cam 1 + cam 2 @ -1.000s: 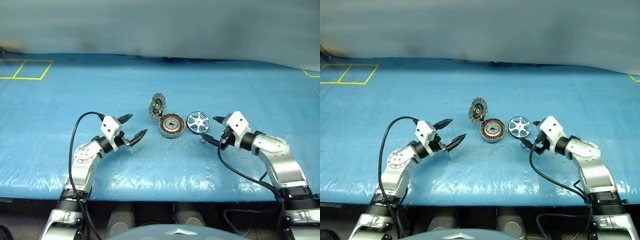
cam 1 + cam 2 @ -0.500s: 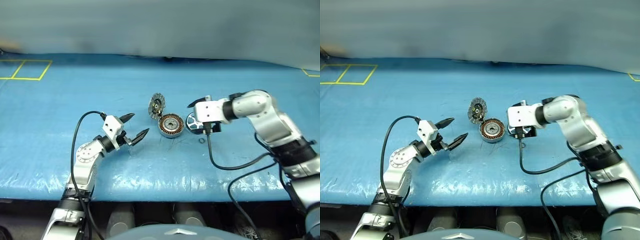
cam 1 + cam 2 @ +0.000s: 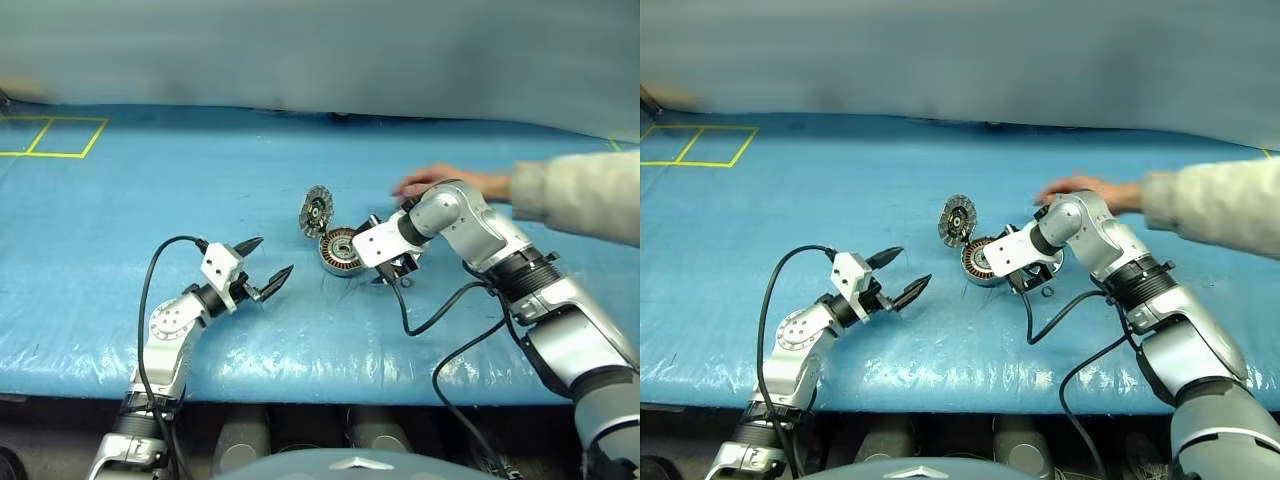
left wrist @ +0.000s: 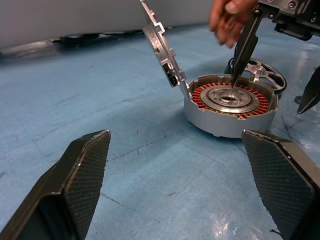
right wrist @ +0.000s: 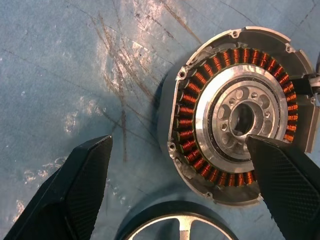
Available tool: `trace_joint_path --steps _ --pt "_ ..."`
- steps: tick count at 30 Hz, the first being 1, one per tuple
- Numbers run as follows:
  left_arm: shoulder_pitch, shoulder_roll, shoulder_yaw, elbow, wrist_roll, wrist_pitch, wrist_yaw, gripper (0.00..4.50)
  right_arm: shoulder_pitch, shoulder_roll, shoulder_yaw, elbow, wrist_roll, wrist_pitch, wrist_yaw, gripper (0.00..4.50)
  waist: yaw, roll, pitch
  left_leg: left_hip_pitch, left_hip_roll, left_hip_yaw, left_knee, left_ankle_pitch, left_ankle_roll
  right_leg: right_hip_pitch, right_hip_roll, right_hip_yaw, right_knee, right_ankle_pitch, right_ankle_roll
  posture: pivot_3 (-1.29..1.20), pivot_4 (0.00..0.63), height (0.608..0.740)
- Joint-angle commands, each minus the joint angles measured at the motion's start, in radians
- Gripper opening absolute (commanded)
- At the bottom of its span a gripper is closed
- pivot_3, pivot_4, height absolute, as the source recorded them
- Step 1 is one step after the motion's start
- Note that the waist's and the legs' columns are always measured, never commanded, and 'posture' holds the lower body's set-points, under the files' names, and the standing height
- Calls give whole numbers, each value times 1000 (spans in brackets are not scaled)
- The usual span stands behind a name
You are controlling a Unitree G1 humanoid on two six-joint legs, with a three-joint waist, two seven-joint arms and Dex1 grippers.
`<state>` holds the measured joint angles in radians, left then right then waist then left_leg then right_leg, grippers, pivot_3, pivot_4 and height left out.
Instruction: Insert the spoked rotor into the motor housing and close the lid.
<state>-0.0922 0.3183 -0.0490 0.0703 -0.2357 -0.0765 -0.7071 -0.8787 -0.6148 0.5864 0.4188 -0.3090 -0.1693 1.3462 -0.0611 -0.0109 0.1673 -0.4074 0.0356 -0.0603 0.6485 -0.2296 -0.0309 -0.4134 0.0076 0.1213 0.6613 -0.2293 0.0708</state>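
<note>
A blue plastic sheet (image 3: pixel 300 330) covers the table, wrinkled and glossy along its near edge. Yellow tape lines (image 3: pixel 50 138) mark rectangles at the far left corner. From the right, a person's hand (image 3: pixel 440 182) in a pale sleeve (image 3: pixel 580 195) reaches in over the sheet.

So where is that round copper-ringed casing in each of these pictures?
Left eye view: motor housing, at centre.
Right eye view: centre.
Left wrist view: middle distance.
Right wrist view: close, from above.
Shared landmark: its raised lid.
</note>
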Motion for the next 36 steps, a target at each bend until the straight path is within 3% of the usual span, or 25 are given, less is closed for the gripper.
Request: trace_joint_path --steps 1,13,19,27,36 --pt "-1 2 1 -46 2 -14 5 4500 -22 18 -8 17 -11 -26 -8 4476 0 0 0 0 0 0 0 0 0 0 0 0 0 0 0 0 150 740" --pt "-5 5 0 -36 4 -14 8 4500 -17 51 -7 81 -48 -47 -12 4476 10 0 0 0 -1 -1 0 0 0 1 -1 0 0 0 0 0 150 740" --pt "-1 7 -2 -31 5 -12 5 4500 -42 71 -47 98 -63 -59 -126 4476 16 0 0 0 -1 -1 0 0 0 1 -1 0 0 0 -1 0 150 740" --pt "-5 6 -9 -30 5 -6 0 4500 -62 60 -92 54 -57 -56 -208 4476 16 0 0 0 -1 0 0 0 0 1 -1 0 0 0 0 0 150 740" --pt "-9 13 -5 -24 9 -7 -2 4500 -21 55 -97 -1 -40 -32 -193 4476 14 0 0 0 0 0 0 0 0 0 0 0 0 0 -1 0 150 740"
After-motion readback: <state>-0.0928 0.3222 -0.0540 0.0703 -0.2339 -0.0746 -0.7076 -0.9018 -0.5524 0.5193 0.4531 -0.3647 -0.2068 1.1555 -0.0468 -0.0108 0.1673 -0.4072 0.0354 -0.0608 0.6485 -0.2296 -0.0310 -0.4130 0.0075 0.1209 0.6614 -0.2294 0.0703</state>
